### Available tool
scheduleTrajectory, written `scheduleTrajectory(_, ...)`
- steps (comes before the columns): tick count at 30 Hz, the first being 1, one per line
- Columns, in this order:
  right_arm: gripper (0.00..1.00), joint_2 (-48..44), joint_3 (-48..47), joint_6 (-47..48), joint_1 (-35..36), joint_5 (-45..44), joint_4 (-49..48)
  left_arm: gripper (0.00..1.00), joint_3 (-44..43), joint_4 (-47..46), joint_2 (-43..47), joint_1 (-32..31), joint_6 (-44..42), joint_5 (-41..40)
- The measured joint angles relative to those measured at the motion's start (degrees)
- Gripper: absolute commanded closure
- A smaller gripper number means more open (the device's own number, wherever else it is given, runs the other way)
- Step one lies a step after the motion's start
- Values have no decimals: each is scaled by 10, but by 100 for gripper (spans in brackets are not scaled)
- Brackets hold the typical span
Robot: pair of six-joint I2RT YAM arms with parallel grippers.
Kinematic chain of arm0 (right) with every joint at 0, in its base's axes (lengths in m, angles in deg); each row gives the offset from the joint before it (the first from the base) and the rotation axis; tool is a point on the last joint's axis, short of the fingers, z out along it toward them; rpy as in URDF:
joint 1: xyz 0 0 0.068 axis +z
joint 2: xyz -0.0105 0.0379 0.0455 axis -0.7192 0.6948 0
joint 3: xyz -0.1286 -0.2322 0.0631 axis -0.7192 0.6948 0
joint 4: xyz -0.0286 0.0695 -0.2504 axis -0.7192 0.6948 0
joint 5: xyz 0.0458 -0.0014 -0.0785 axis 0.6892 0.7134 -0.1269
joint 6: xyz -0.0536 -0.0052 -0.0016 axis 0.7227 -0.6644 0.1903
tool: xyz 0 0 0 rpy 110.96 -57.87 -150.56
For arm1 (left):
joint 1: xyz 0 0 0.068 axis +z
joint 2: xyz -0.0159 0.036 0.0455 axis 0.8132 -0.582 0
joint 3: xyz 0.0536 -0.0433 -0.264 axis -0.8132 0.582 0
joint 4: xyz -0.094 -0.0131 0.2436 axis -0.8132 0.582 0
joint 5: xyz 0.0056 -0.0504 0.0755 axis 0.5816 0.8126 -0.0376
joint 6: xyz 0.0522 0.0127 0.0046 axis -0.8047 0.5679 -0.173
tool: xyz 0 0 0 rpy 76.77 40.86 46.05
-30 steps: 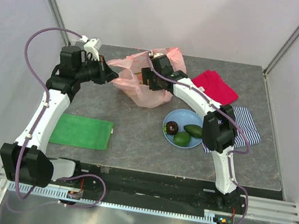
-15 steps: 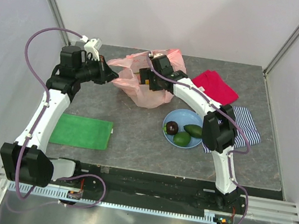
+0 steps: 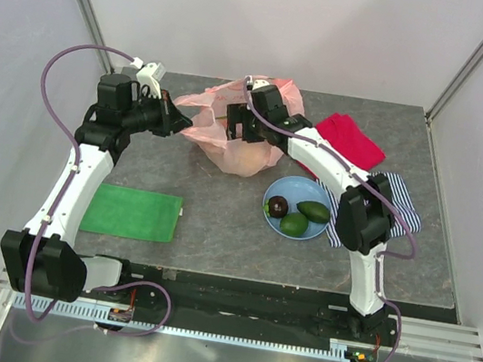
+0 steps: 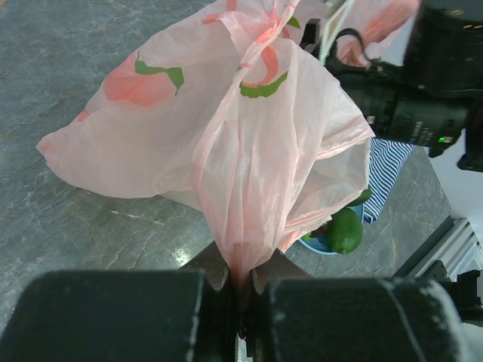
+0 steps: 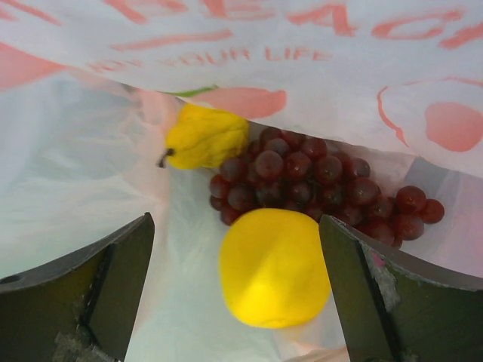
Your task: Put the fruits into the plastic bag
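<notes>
The pink plastic bag (image 3: 230,138) lies at the back middle of the table. My left gripper (image 3: 177,120) is shut on its edge and holds it up, as the left wrist view (image 4: 241,279) shows with the bag (image 4: 256,128) bunched between the jaws. My right gripper (image 3: 236,125) is at the bag's mouth, open (image 5: 238,286). Inside the bag lie a yellow citrus (image 5: 273,268) below the spread fingers, a dark red grape bunch (image 5: 317,181) and another yellow fruit (image 5: 204,136). A dark round fruit (image 3: 278,207), avocado (image 3: 313,211) and lime (image 3: 293,224) sit on the blue plate (image 3: 293,189).
A red folded cloth (image 3: 349,138) lies at the back right. A striped cloth (image 3: 403,207) lies under the plate's right side. A green cloth (image 3: 131,212) lies at the front left. The lime (image 4: 345,230) also shows in the left wrist view.
My right gripper has shifted slightly toward the back at the bag's mouth. The left gripper still holds the bag's edge in the same place.
</notes>
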Motion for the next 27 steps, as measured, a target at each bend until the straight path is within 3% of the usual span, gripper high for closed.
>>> scheduleTrajectory(11, 2, -100, 66, -26, -1, 36, -83, 98, 0, 0, -3, 0, 0, 4)
scheduleTrajectory(27, 3, -330, 280, -56, -9, 123, -287, 99, 0, 0, -3, 0, 0, 5)
